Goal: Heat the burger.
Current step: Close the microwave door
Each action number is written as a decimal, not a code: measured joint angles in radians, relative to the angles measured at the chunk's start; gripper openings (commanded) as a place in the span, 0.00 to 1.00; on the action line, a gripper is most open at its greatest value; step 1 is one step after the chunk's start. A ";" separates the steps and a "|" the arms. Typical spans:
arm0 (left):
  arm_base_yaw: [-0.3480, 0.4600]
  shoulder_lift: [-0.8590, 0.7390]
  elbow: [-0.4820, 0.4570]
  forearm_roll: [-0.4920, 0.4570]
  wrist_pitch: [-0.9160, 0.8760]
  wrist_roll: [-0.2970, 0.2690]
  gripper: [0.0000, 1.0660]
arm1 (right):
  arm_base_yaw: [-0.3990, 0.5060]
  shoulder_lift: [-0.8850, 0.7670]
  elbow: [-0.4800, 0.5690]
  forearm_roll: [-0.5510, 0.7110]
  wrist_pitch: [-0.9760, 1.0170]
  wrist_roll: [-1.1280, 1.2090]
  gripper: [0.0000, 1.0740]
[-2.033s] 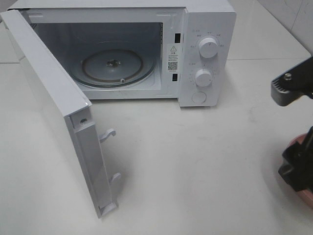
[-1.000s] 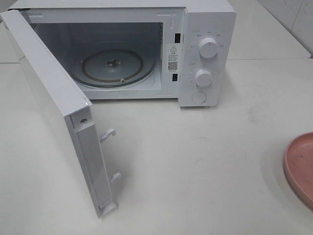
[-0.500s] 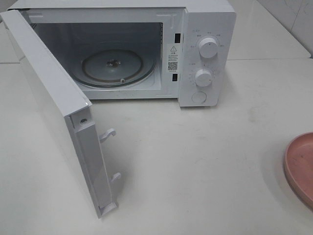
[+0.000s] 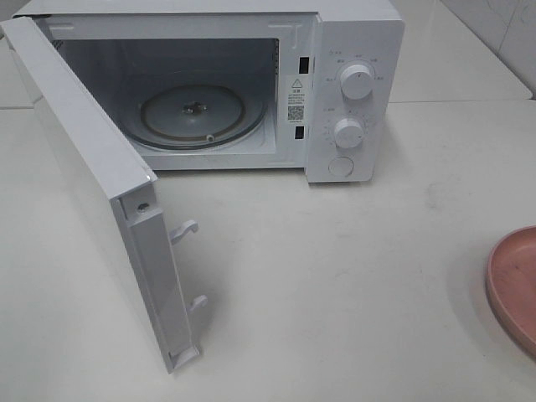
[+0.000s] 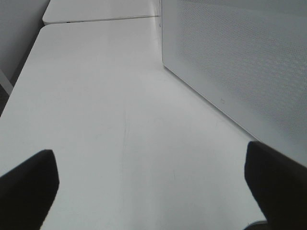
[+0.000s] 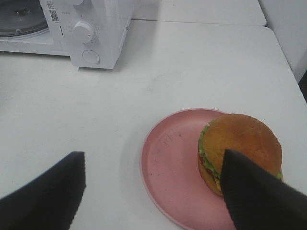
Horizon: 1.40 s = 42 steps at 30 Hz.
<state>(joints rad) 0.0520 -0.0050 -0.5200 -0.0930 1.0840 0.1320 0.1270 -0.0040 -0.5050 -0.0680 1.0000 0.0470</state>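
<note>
White desk (image 4: 352,276) spreads smooth and matte under everything. On it, the burger (image 6: 240,153), a glossy golden-brown dome over frilly green lettuce and a red and yellow edge, sits off-centre on a round pink plate (image 6: 168,167) near the desk's right side. Right tool (image 6: 148,191) hangs above it, jaws wide, gripping nothing. Bare desk lies between plate and microwave (image 4: 352,92), whose door (image 4: 92,184) swings open, showing a glass turntable (image 4: 197,113). Left tool (image 5: 148,187) is spread wide, empty, beside the door's perforated panel.
</note>
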 measured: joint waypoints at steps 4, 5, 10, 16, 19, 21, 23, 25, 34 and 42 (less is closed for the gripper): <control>0.000 0.000 0.000 0.000 0.000 0.000 0.92 | 0.000 0.000 0.000 0.000 0.000 0.000 0.70; 0.000 0.000 0.000 0.000 0.000 0.000 0.92 | 0.000 0.000 0.000 0.000 0.000 0.000 0.70; 0.000 0.000 0.000 0.000 0.000 0.000 0.92 | 0.000 0.000 0.000 0.000 0.000 0.000 0.70; 0.000 0.000 0.000 0.000 0.000 0.000 0.92 | 0.000 0.000 0.000 0.001 0.000 0.000 0.70; 0.000 0.000 0.000 0.000 0.000 0.000 0.92 | 0.000 0.000 0.000 0.001 0.000 0.000 0.70; 0.000 0.000 0.000 0.000 0.000 0.000 0.92 | 0.000 0.000 0.000 0.001 0.000 0.000 0.70; 0.000 0.002 0.000 0.000 0.000 0.000 0.92 | 0.000 0.000 0.000 0.001 0.000 0.000 0.70; 0.000 0.006 0.000 0.000 0.000 0.000 0.92 | 0.000 0.000 0.000 0.001 0.000 0.000 0.70; 0.000 0.155 -0.028 -0.003 -0.167 -0.037 0.74 | 0.000 0.000 0.000 0.001 0.000 0.000 0.70; 0.000 0.294 -0.021 -0.002 -0.358 -0.041 0.24 | 0.000 0.000 0.000 0.001 0.000 0.000 0.70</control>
<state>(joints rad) 0.0520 0.2890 -0.5410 -0.0950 0.7260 0.0910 0.1270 -0.0040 -0.5050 -0.0670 1.0000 0.0470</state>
